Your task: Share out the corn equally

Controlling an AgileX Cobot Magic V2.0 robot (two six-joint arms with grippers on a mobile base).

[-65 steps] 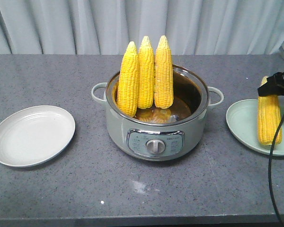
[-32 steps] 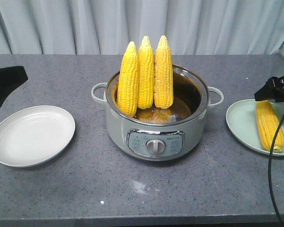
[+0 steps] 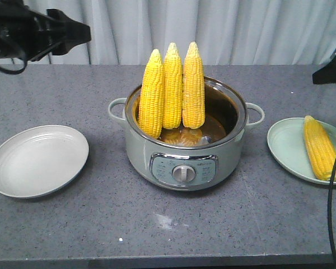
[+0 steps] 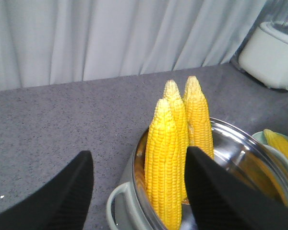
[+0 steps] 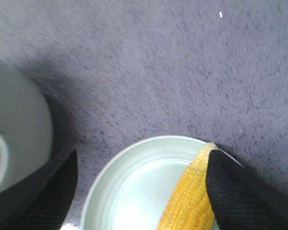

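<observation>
Corn (image 3: pixel 171 92) standing upright in the pot (image 3: pixel 182 162), three cobs as we count them, fourth cob (image 3: pixel 321 147) lying on the right plate (image 3: pixel 285 148), left gripper (image 4: pixel 138 152) apart, high at far left, right gripper (image 5: pixel 139 163) apart over that plate

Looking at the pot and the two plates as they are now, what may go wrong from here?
1. The three cobs stand pressed together in the pot; the open left gripper might pinch two or tip the neighbours over.
2. The cob on the right plate lies slanted, one end near the rim; it may roll off when a second cob lands.
</observation>
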